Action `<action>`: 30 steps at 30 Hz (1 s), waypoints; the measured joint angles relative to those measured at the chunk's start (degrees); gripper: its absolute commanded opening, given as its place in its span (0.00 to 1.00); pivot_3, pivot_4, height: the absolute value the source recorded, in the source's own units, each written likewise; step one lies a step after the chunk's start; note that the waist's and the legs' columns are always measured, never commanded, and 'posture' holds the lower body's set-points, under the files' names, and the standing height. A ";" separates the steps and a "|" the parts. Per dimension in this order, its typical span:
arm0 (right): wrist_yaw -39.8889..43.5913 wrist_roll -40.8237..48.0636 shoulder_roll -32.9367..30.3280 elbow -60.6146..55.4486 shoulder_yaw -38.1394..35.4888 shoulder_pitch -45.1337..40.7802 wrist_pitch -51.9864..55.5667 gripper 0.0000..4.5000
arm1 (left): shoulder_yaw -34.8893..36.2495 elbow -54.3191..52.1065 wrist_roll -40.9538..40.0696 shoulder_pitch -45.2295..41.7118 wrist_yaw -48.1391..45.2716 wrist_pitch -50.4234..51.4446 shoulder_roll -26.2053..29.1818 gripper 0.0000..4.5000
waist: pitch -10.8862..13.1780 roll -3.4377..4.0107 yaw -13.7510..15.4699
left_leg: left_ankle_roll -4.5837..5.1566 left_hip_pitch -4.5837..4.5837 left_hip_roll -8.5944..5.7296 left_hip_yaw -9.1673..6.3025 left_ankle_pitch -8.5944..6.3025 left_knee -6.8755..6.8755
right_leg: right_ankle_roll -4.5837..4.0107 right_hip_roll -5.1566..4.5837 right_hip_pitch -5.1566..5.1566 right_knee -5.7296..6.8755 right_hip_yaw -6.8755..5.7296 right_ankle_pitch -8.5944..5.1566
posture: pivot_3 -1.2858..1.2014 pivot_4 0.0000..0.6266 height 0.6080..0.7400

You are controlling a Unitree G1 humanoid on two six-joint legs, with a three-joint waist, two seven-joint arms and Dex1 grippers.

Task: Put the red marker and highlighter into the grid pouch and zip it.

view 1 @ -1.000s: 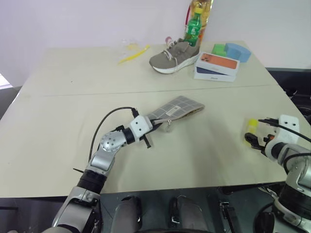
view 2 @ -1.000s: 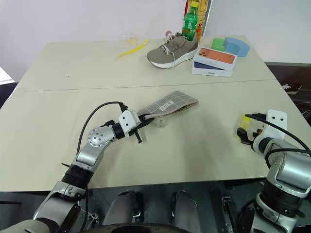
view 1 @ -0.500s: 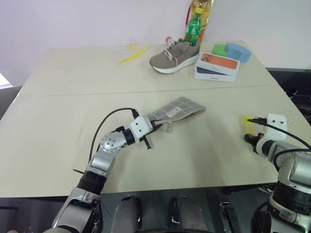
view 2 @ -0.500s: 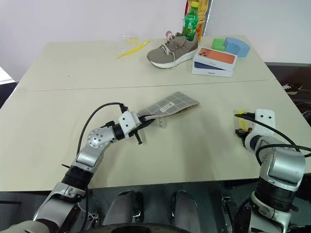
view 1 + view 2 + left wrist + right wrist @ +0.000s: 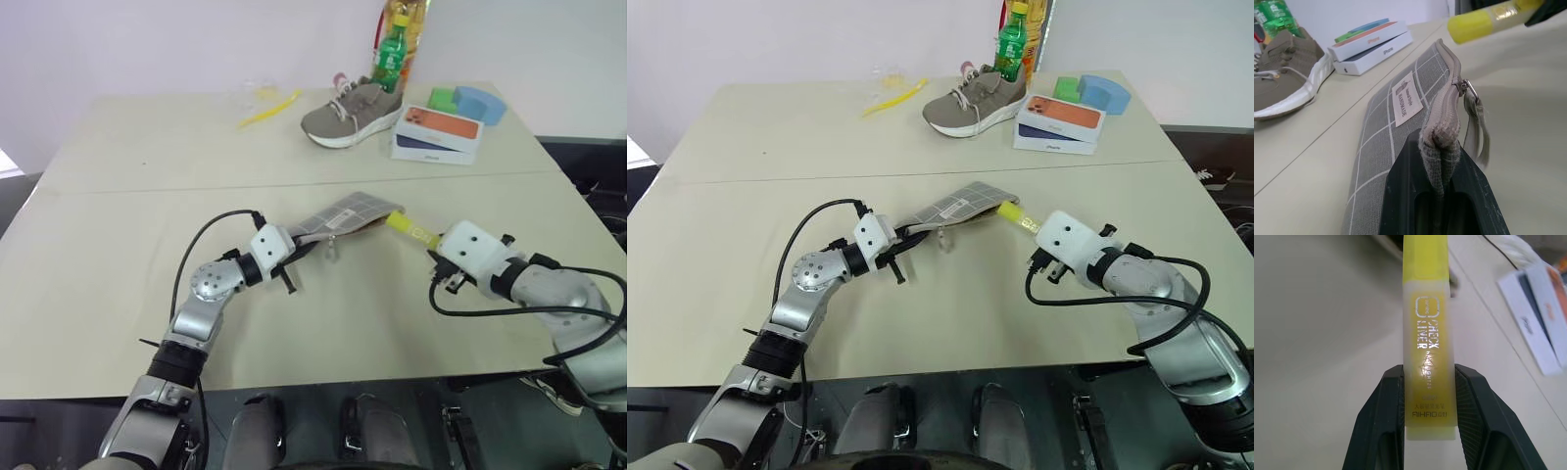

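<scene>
Our right pincer is clamped on the highlighter, whose yellow tip sits just beside the far end of the grid pouch. We hold that pouch raised off the surface by its near, zipper end in our left pincer, closed on the fabric. Well beyond, we see a shoe and stacked boxes.

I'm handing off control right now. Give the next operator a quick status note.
Left gripper: shut on the grid pouch at its zipper end, lifted off the table.
Right gripper: shut on the highlighter, tip at the pouch's far end.
Red marker: can't tell where it is.
Done: highlighter picked up, brought to pouch.
Left: insert highlighter, confirm marker, zip.
</scene>
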 measured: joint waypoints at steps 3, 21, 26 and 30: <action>0.54 -0.90 0.00 0.55 0.08 -0.57 -0.17 0.19 | 0.01 -1.43 -0.14 0.42 -0.31 0.55 0.20 0.00 | 0.00 0.00 -0.08 | 0.00 0.00 0.00 0.00 0.00 0.00 | -0.01 0.00 0.00 -0.01 0.00 0.00 | 0.52 0.24 1.00; 8.06 -13.46 -11.13 2.58 8.07 -2.87 -15.90 0.19 | -1.95 -8.21 -1.29 3.23 -4.96 3.77 2.09 0.00 | 0.01 0.01 -0.10 | 0.00 0.00 0.01 0.02 0.00 -0.01 | 0.00 0.01 0.00 -0.06 0.00 0.00 | 0.52 0.24 1.00; 10.60 -17.91 -11.19 3.36 11.19 -7.40 -24.52 0.19 | -2.53 -8.62 -1.43 2.75 -7.62 3.77 2.41 0.00 | 0.01 0.01 -0.19 | -0.01 0.00 0.02 0.05 0.00 -0.01 | 0.00 0.03 -0.02 -0.05 0.00 0.00 | 0.52 0.24 1.00; 12.76 -19.49 -6.90 4.47 13.68 -10.19 -26.31 0.19 | -2.50 -8.88 -1.48 2.31 -8.64 3.77 2.63 0.00 | 0.01 0.01 -0.09 | -0.01 0.00 0.01 0.09 0.00 0.01 | 0.00 0.02 0.00 -0.06 0.00 0.00 | 0.52 0.24 1.00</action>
